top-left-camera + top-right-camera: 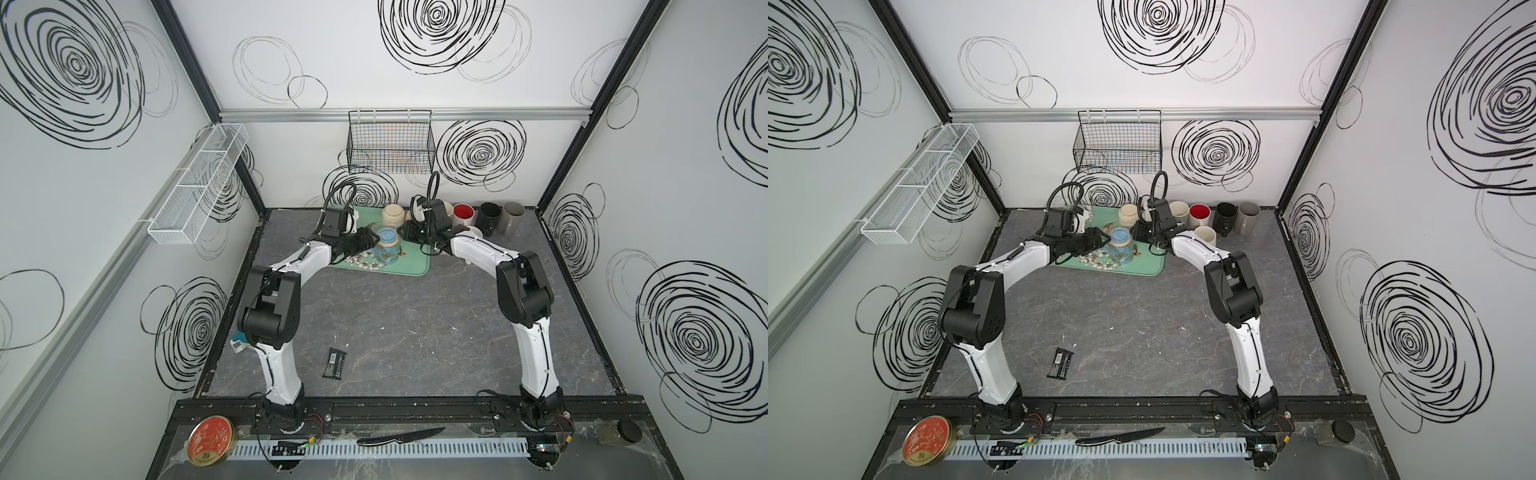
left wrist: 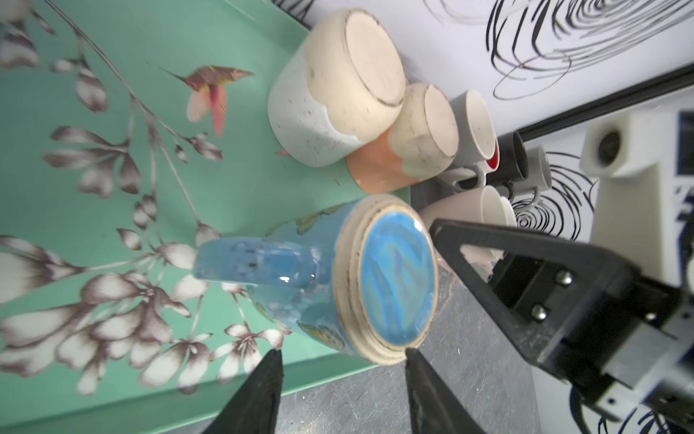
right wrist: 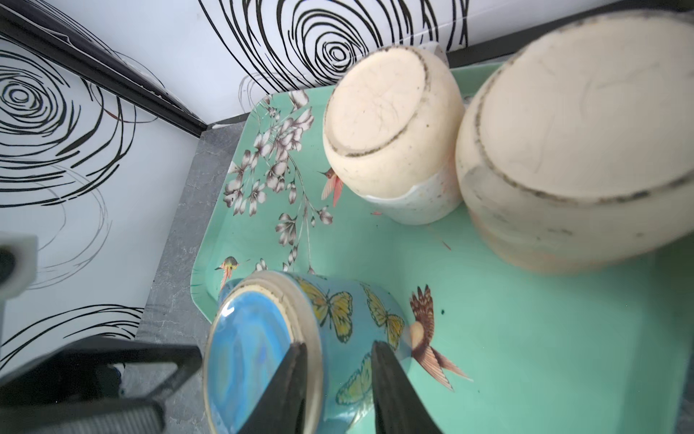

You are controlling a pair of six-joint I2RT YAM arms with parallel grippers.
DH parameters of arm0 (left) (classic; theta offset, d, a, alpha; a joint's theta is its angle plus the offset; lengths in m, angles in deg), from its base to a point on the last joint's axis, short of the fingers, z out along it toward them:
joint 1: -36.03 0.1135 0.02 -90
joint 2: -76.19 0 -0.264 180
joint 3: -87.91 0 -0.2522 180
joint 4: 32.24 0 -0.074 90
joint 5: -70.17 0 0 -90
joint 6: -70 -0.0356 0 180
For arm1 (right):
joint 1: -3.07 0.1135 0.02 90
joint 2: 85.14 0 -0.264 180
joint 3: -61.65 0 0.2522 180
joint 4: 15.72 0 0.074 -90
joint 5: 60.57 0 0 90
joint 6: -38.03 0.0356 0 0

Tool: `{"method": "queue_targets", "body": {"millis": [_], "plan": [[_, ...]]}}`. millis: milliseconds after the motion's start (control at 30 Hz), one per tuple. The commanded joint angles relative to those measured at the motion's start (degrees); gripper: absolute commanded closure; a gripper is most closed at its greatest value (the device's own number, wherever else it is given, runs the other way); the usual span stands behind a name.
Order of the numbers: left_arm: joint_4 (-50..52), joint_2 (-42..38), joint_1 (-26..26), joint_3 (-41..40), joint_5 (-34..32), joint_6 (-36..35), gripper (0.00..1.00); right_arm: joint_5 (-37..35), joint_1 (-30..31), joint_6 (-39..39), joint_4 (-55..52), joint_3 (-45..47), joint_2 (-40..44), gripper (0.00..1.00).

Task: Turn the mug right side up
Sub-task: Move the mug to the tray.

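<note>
The mug is blue with yellow butterflies. It stands upside down on the green flowered tray, its glazed base up. In the left wrist view the mug shows its handle, turned away from my right arm. My left gripper is open, and the mug stands just past its tips, one fingertip next to the base rim. My right gripper hovers on the mug's other side. Its jaws stand a little apart over the base rim and the painted side, holding nothing.
Two cream mugs stand upside down on the tray behind the blue one. Upright mugs line the back wall: red-lined, black, grey. A black packet lies on the table. A wire basket hangs above.
</note>
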Motion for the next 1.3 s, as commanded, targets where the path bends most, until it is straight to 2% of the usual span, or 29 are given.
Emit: {"method": "queue_targets", "body": {"millis": [0, 233, 367, 533, 700, 800, 1000, 1267], "plan": [[-4.89, -1.33, 2.05, -0.17, -0.2, 1.1, 0.44, -0.68, 0.57, 0.59, -0.74, 3.41, 4.28, 0.66], [-10.57, 6.0, 5.6, 3.04, 2.0, 5.85, 0.44, -1.26, 1.53, 2.06, -1.48, 10.16, 9.0, 0.66], [-9.23, 9.16, 5.55, 7.36, 2.37, 5.01, 0.44, -1.47, 3.44, 2.68, -1.31, 12.21, 9.87, 0.65], [-4.82, 13.91, 5.67, 12.93, 2.04, 3.13, 0.44, -0.86, 6.15, 3.44, -1.3, 10.94, 7.7, 0.65], [-0.59, 17.34, 4.95, 14.96, 4.28, 1.4, 0.44, -0.2, 6.65, 3.25, -3.21, 7.34, 5.03, 0.65], [-0.36, 15.53, 4.23, 11.23, 4.02, 0.71, 0.44, -0.53, 6.22, 2.57, -4.51, 5.54, 4.11, 0.65], [-5.18, 8.42, 3.63, -1.14, 3.38, 3.02, 0.44, 0.15, 4.56, 2.44, -5.4, 3.23, 2.73, 0.64], [-8.24, 0.38, -1.11, -12.65, 1.71, 2.52, 0.44, 1.0, 2.62, 2.08, -6.27, 1.12, 1.7, 0.64]]}}
